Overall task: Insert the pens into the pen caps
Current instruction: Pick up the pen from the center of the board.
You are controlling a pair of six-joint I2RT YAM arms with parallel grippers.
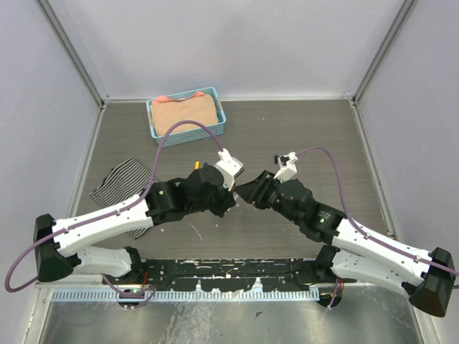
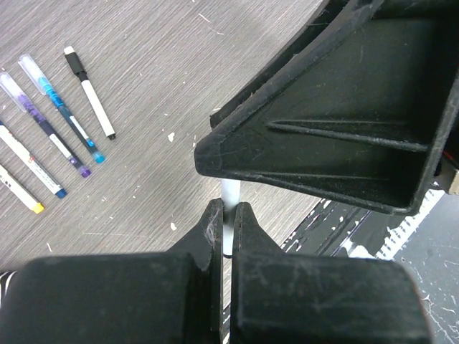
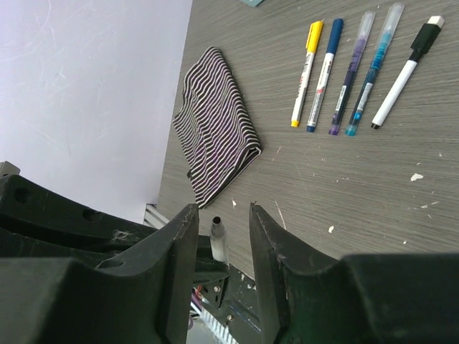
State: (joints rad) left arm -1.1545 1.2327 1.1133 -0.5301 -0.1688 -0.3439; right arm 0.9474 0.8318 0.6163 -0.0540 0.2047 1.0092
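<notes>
Midway across the grey wood-grain table (image 1: pixel 301 136), two robot arms meet tip to tip over a single part. The left gripper (image 2: pixel 228 211) is clamped tight on a thin white tube (image 2: pixel 230 193), which stands upright out of its closed fingers. From the right wrist camera the tube shows a dark opening at its upper end; whether it is a pen body or a cap cannot be told. The right gripper (image 3: pixel 222 215) reaches in at it from the side with its jaws parted. One finger stands on each side of the tube with a gap showing, and neither finger is visibly touching it.

Off to the side, a row of five pens (image 3: pixel 350 79) lies flat on the table, side by side and roughly parallel. Each wears its cap: a yellow cap (image 3: pixel 314 36), a dark blue cap (image 3: pixel 335 32), a translucent purple cap (image 3: pixel 362 32), a translucent light blue cap (image 3: pixel 387 29) and a black cap (image 3: pixel 423 39). A crumpled black-and-white striped cloth (image 3: pixel 219 122) lies beside the row, apart from it and towards the table's left edge. At the far side of the table a blue basket (image 1: pixel 152 118) holds a peach-coloured cloth (image 1: pixel 185 115), well apart from both grippers.
</notes>
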